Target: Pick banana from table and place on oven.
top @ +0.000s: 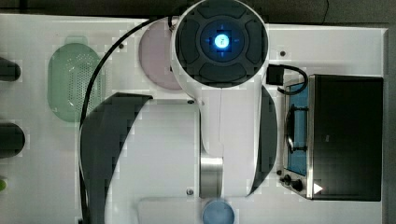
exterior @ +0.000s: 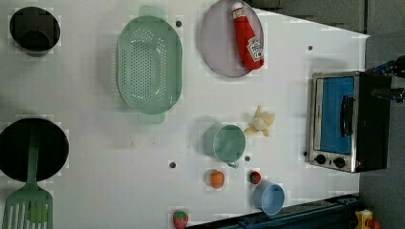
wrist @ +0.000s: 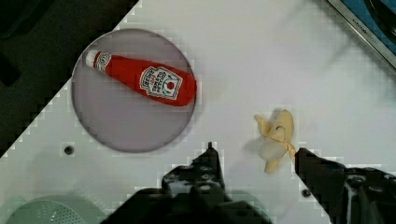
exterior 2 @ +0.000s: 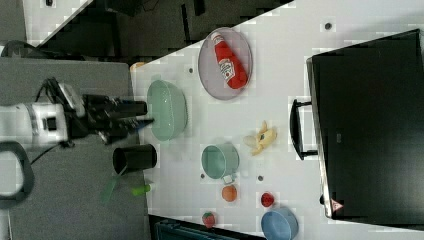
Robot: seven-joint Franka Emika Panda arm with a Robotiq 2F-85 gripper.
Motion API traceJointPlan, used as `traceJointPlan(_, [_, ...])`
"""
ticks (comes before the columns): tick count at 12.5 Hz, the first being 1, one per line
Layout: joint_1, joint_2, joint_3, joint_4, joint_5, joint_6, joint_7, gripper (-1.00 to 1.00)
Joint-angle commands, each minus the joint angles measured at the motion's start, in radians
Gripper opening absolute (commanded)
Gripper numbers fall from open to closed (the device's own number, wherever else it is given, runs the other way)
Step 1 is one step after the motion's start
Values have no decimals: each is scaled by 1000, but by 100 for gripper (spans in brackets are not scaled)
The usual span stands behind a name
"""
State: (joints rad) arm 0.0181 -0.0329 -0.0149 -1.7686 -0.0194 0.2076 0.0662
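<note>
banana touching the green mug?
Apart. The left view shows bare white table between the banana and the green mug; the right view shows the same gap.

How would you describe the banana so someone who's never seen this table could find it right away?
Start at the toaster oven on the white table. In the left view, just left of its glass door lies the banana, with a green mug on its far side. It is the one pale yellow thing there, with splayed peel flaps and a whitish end, unlike the red ketchup bottle.
</note>
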Motion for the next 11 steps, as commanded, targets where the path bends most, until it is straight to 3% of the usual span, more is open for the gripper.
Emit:
traceJointPlan(1, [-30,-379,-48,-270,-6,-131,13,59])
traceJointPlan(3, [-30,-379,-47,-270,-6,-131,13,99])
traceJointPlan(7, [-30,-338,-46,-294,-6,-105,13,100])
traceJointPlan(11, [-29,-247,-45,-391,-6,58,13,100])
